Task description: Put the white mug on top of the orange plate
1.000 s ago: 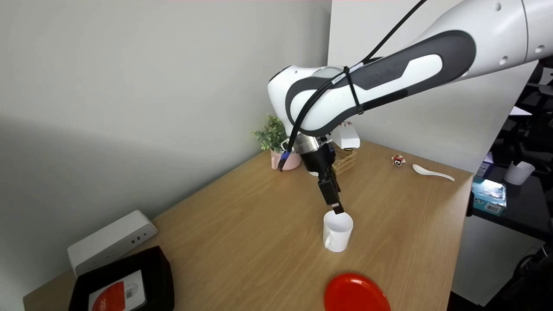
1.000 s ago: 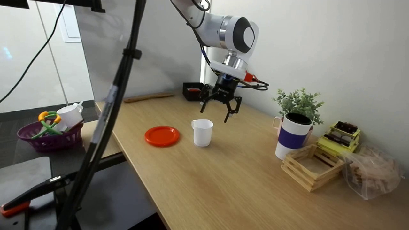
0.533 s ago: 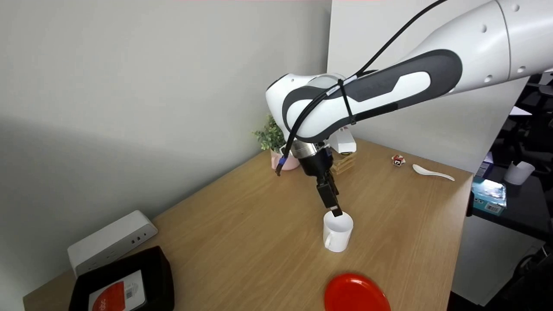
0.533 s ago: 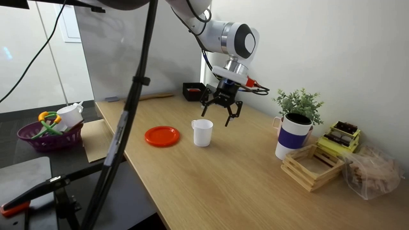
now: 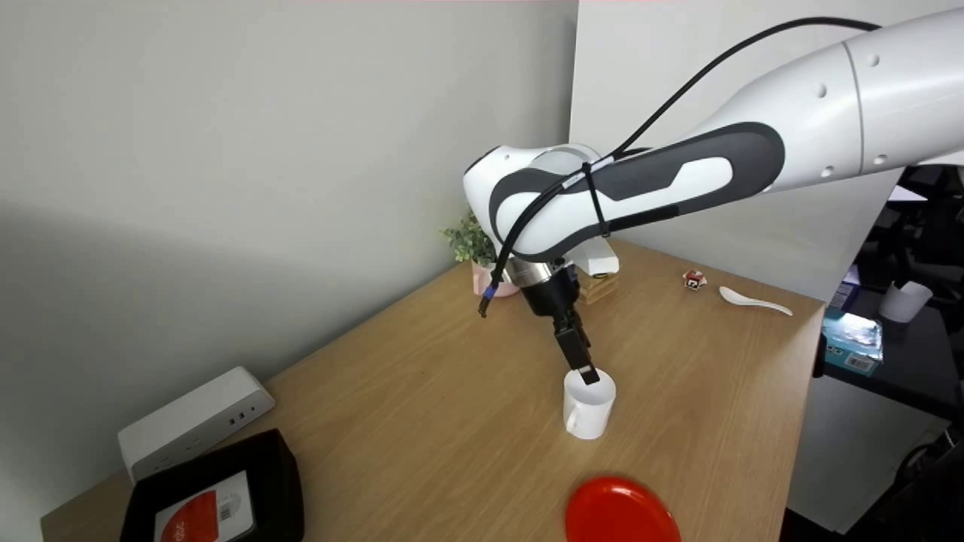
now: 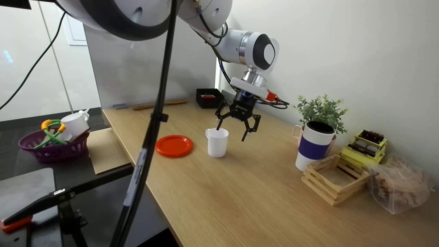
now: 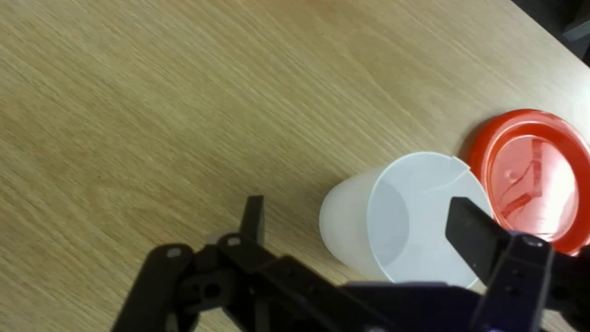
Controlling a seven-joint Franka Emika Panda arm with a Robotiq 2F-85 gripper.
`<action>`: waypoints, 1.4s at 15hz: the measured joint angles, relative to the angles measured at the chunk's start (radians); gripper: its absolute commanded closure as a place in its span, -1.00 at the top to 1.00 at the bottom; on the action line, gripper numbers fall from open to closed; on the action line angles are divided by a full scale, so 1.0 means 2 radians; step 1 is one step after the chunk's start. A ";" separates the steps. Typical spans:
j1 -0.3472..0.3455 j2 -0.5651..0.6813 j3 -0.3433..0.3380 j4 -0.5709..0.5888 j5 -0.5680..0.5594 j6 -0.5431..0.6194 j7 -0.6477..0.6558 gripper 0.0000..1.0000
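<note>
The white mug point(image 5: 588, 412) stands upright on the table, and it also shows in an exterior view point(image 6: 217, 144) and the wrist view point(image 7: 348, 226). The orange plate point(image 6: 174, 146) lies flat beside it on the mug's handle side; it shows in the wrist view point(image 7: 537, 184) and partly cut off in an exterior view point(image 5: 621, 516). My gripper point(image 6: 231, 134) is open and empty, just above the mug's rim height. In the wrist view, my gripper point(image 7: 357, 200) has one finger over the mug's mouth and the other over bare wood beside it. Contact with the rim cannot be told.
A black tray point(image 5: 282, 482) and a white power strip point(image 5: 192, 421) stand by the wall. A blue-banded cup point(image 6: 313, 147), a plant point(image 6: 322, 109), a wooden crate point(image 6: 334, 180) and a plastic bag point(image 6: 399, 181) stand along the wall. A white spoon point(image 5: 753, 301) lies near the table edge.
My gripper has come down toward the mug, staying open; one fingertip now overlaps the mug's rim in both exterior views. The mug and plate have not moved.
</note>
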 measured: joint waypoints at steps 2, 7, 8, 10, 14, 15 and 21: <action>0.000 0.009 0.000 0.011 0.000 -0.005 -0.006 1.00; 0.000 0.019 0.000 0.028 0.000 -0.008 -0.013 1.00; 0.000 0.019 0.000 0.030 0.000 -0.008 -0.014 0.81; 0.000 0.019 0.000 0.034 0.000 -0.008 -0.015 0.33; 0.000 0.021 0.000 0.040 0.000 -0.009 -0.017 -0.24; 0.000 0.022 0.000 0.040 0.000 -0.010 -0.018 -0.37; 0.001 0.028 0.000 0.048 0.000 -0.016 -0.021 -1.00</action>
